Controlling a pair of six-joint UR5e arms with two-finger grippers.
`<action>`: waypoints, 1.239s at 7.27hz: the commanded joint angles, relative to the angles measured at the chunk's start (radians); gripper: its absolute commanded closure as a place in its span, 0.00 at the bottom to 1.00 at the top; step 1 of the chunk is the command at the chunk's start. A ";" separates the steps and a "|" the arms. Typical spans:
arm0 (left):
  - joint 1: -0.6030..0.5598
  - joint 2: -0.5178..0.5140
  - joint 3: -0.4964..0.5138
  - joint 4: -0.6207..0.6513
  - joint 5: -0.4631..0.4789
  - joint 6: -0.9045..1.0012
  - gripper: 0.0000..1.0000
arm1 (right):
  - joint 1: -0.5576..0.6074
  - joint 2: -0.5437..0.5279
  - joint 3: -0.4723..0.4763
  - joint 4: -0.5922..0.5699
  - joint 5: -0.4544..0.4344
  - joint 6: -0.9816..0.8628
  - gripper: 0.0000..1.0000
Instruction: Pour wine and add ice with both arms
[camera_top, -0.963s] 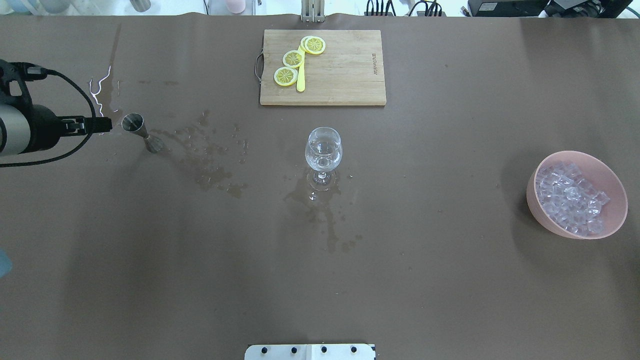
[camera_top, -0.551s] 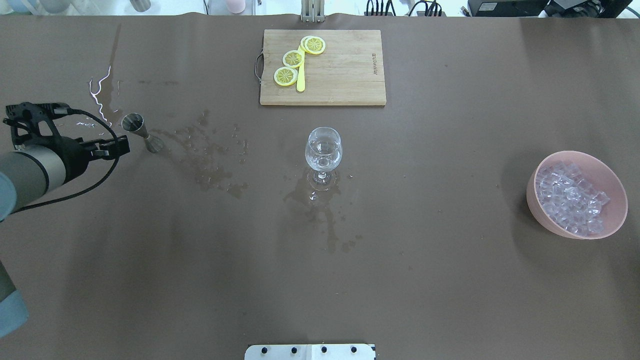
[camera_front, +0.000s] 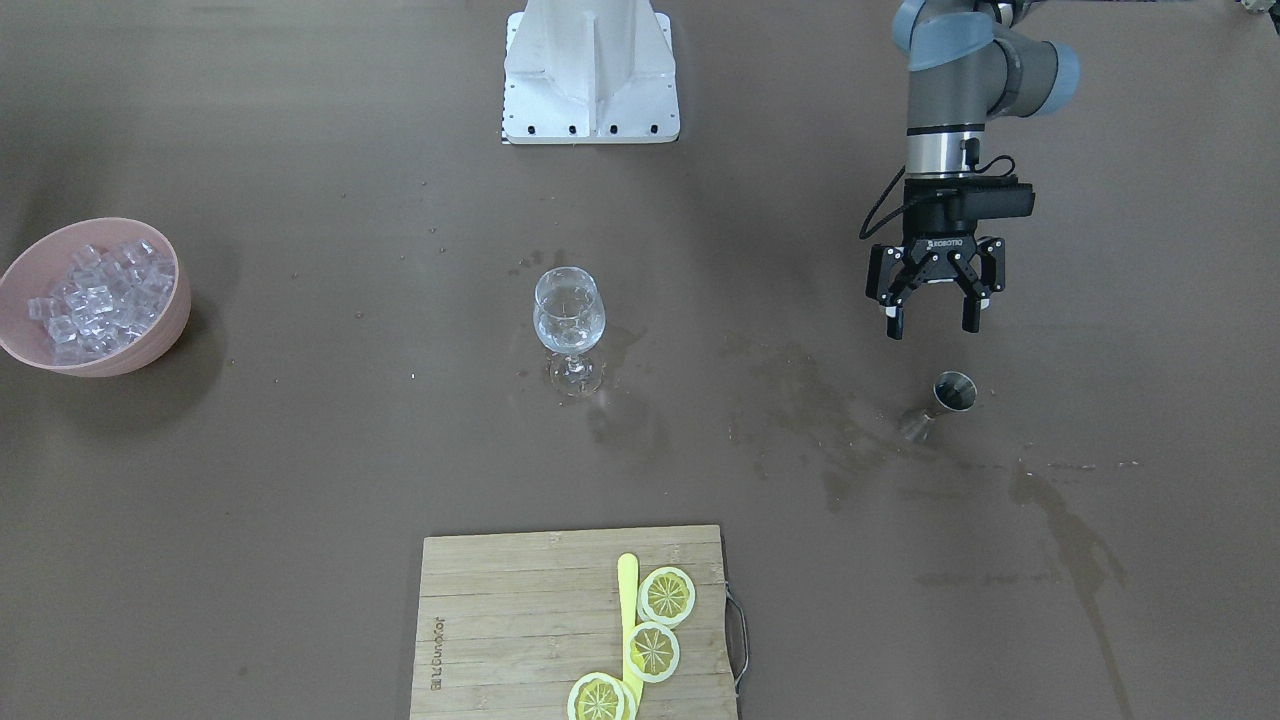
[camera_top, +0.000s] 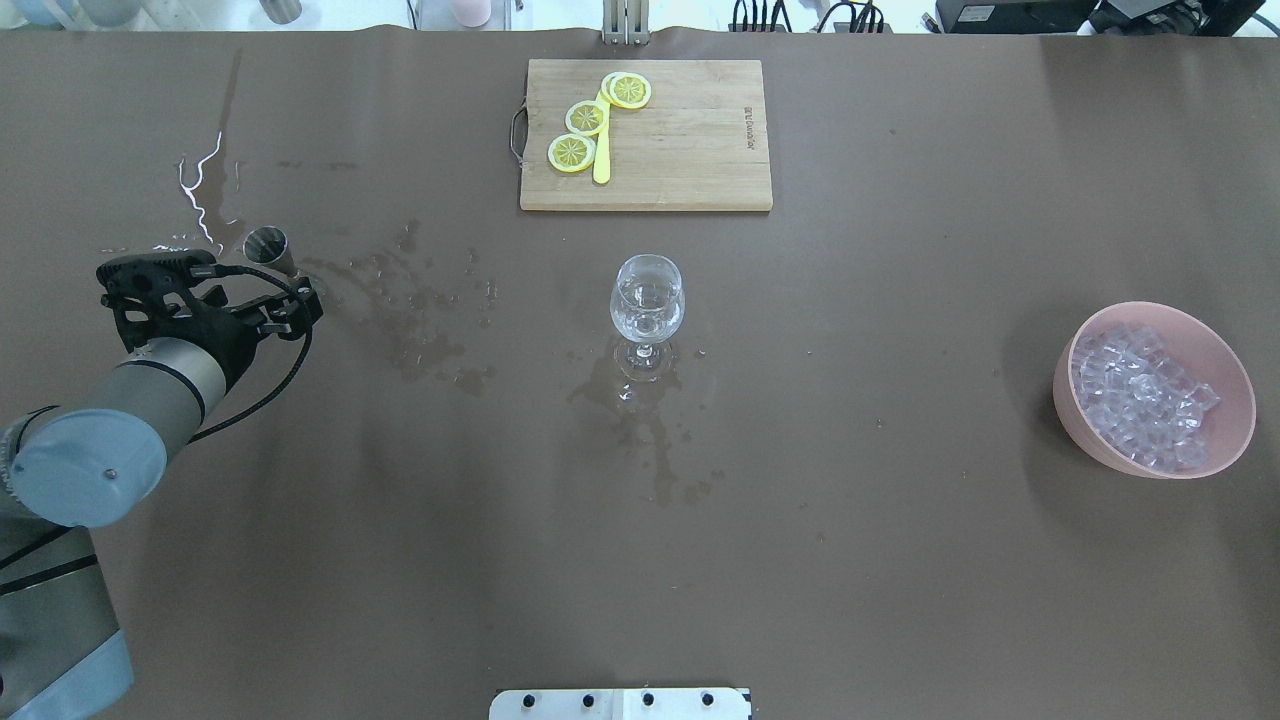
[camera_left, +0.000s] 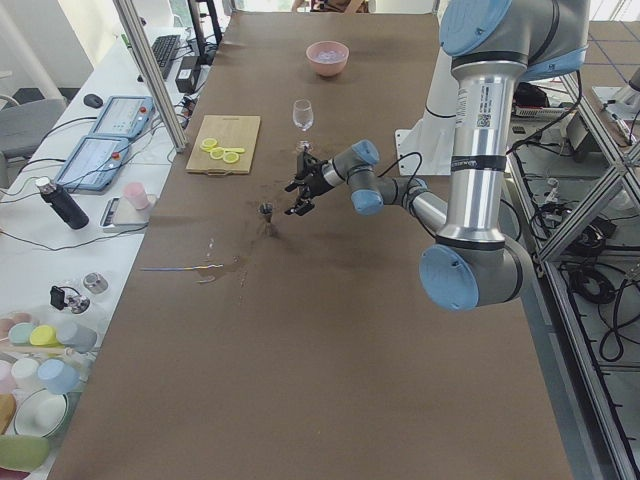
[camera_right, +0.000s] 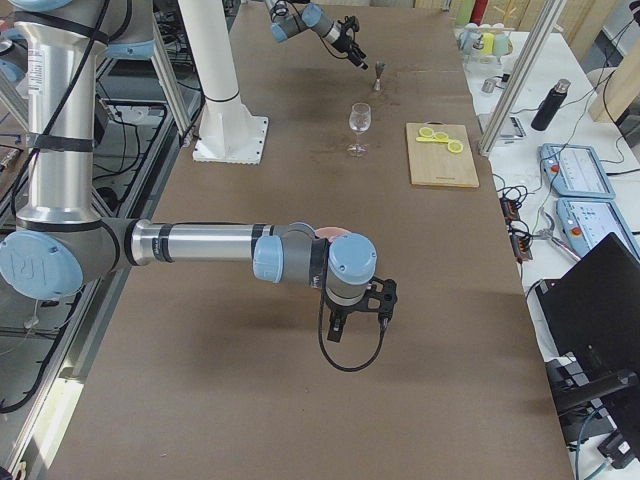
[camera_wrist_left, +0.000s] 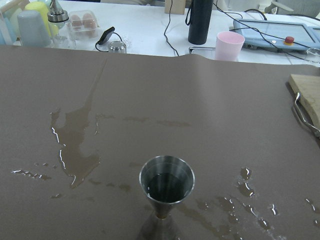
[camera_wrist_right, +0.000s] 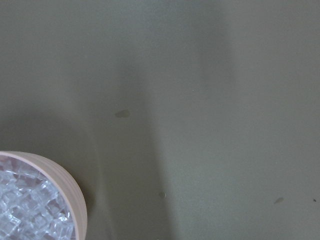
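Observation:
A steel jigger (camera_top: 268, 245) stands at the table's left; the left wrist view (camera_wrist_left: 166, 182) shows clear liquid in its cup. My left gripper (camera_front: 933, 325) is open and empty, hovering just on the robot's side of the jigger (camera_front: 955, 390), apart from it; it also shows in the overhead view (camera_top: 298, 302). The wine glass (camera_top: 647, 295) stands mid-table with a little clear liquid. The pink bowl (camera_top: 1100, 440) of ice cubes (camera_top: 1140, 395) sits far right. My right gripper (camera_right: 358, 325) hangs near the bowl's rim (camera_wrist_right: 75, 200); it is open.
A wooden cutting board (camera_top: 690, 140) with lemon slices (camera_top: 572, 152) and a yellow knife lies at the far side. Wet spills (camera_top: 420, 320) spread between jigger and glass, and below the glass. The white pedestal (camera_front: 590, 70) stands at the near edge.
My left gripper swung in from the table's left edge, rightward and nearer the robot, and now hovers beside the jigger. Nothing else moved.

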 joint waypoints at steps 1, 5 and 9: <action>0.008 -0.006 0.053 -0.032 0.061 -0.003 0.02 | -0.002 0.001 -0.004 -0.001 0.000 0.000 0.00; 0.009 -0.036 0.184 -0.181 0.112 0.005 0.04 | -0.002 0.001 -0.017 0.000 0.000 -0.005 0.00; 0.034 -0.078 0.262 -0.182 0.208 0.003 0.03 | -0.002 0.001 -0.024 0.000 0.002 -0.005 0.00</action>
